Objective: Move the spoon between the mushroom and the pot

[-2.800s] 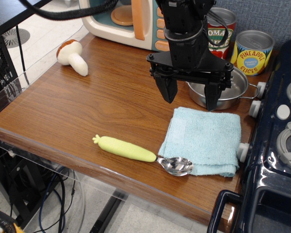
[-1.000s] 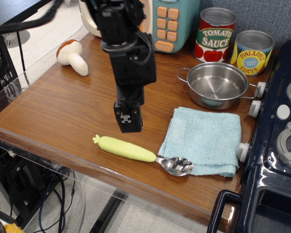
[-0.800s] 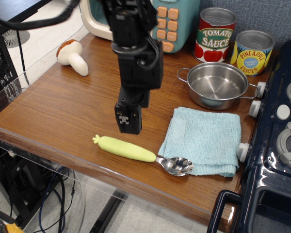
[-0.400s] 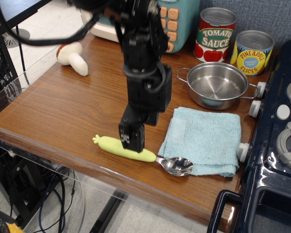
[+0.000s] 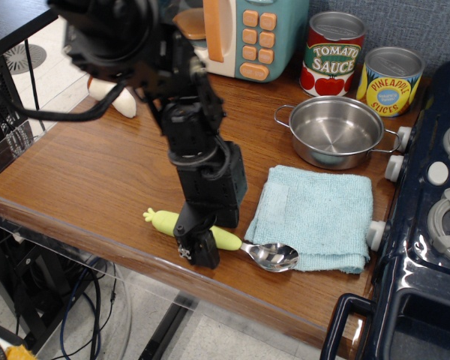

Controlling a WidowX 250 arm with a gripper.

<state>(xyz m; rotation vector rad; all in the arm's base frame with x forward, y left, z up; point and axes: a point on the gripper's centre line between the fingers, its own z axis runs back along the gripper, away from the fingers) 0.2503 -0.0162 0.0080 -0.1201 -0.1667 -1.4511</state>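
Note:
The spoon lies near the table's front edge, its pale yellow-green handle (image 5: 162, 220) pointing left and its shiny bowl (image 5: 274, 256) against the blue cloth. My gripper (image 5: 197, 244) is down at the middle of the handle, seen side-on. Its near finger (image 5: 201, 251) stands on the table in front of the handle, so the jaws straddle it and look open. The mushroom (image 5: 107, 91) is at the back left, partly hidden by my arm; its white stem and part of its cap show. The steel pot (image 5: 337, 132) stands at the back right, empty.
A folded blue cloth (image 5: 315, 216) lies right of the spoon. A tomato sauce can (image 5: 333, 54) and a pineapple can (image 5: 390, 79) stand behind the pot. A toy microwave (image 5: 244, 34) is at the back. A toy stove (image 5: 435, 202) borders the right side.
My arm swung from over the pot to the left, then came forward and down. The gripper now sits low around the spoon's handle. The spoon has not moved.

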